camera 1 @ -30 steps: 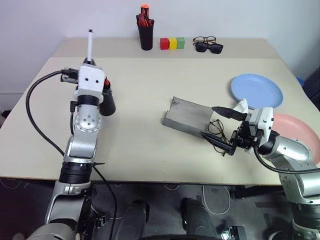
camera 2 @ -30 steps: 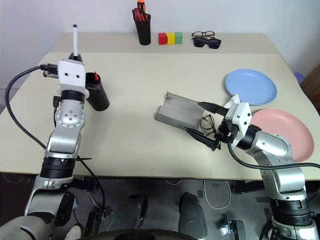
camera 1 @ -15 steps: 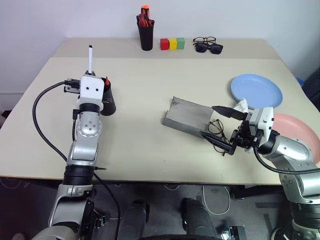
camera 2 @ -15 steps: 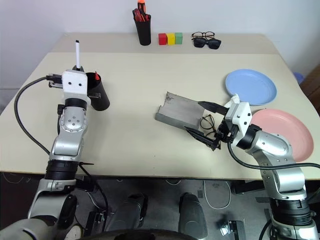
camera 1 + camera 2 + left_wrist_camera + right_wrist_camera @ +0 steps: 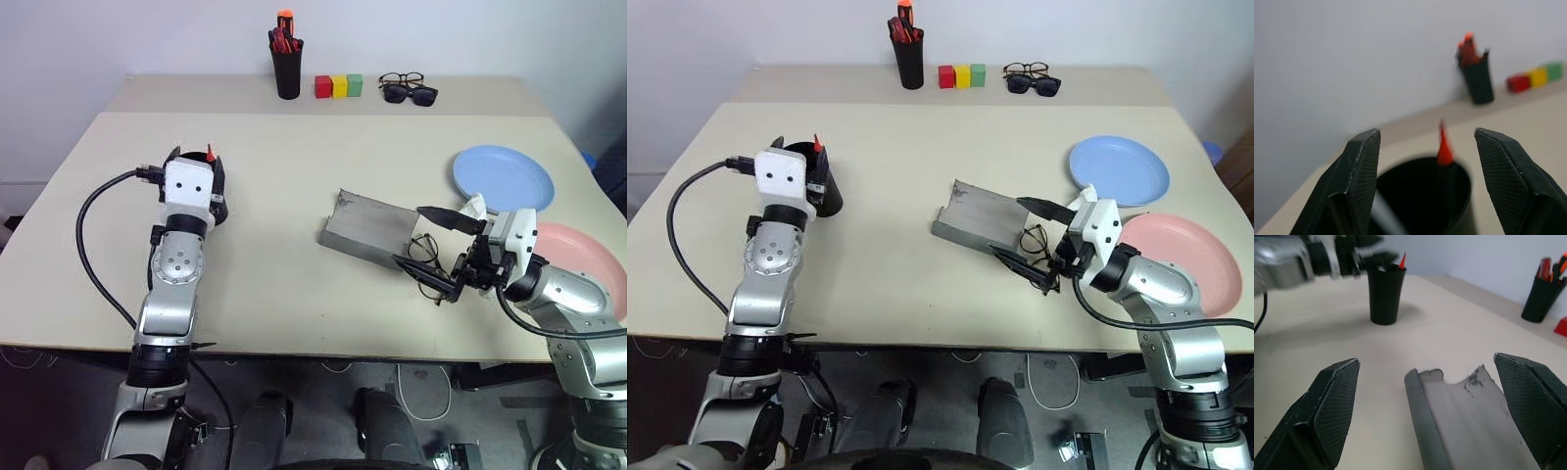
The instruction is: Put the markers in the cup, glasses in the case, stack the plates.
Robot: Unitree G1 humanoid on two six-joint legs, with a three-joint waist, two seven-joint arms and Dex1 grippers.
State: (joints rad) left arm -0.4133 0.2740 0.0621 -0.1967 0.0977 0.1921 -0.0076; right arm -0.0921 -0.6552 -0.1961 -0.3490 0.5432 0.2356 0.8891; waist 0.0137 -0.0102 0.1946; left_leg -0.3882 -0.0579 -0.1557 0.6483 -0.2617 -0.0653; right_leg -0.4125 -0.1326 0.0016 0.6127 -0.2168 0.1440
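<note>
the case [image 5: 370, 229] lay open near the middle of the table [image 5: 294, 176] and serves here as the reference mark. the cup [image 5: 823, 186] stood well to the left of the case. the left gripper [image 5: 1425, 186] hovered directly above the cup's mouth with its fingers spread apart and nothing between them. the red marker [image 5: 1444, 147] stood inside the cup with its tip above the rim, and a pale shaft low in the cup [image 5: 1383, 218] was judged to be the white marker, though too blurred to confirm.

the glasses [image 5: 423, 257] lay on the table touching the near right end of the case, not inside it. the right gripper [image 5: 441, 257] sat just right of the case, its fingers wide apart on either side of the glasses and clamped on nothing. the blue plate [image 5: 503, 176] lay behind and to the right of the case. the pink plate [image 5: 1181, 262] lay to the right of the case, nearer the front edge. the two plates were near each other but unstacked.

risks noted: the left gripper's fingers flanked the cup rim closely, so a sideways withdrawal could catch the rim and tip the cup, spilling the markers. the wire frame is thin, so a closing pinch could bend it or let it slide along the table instead of lifting. the right arm hung close to the pink plate and a swing could knock it towards the table edge.
</note>
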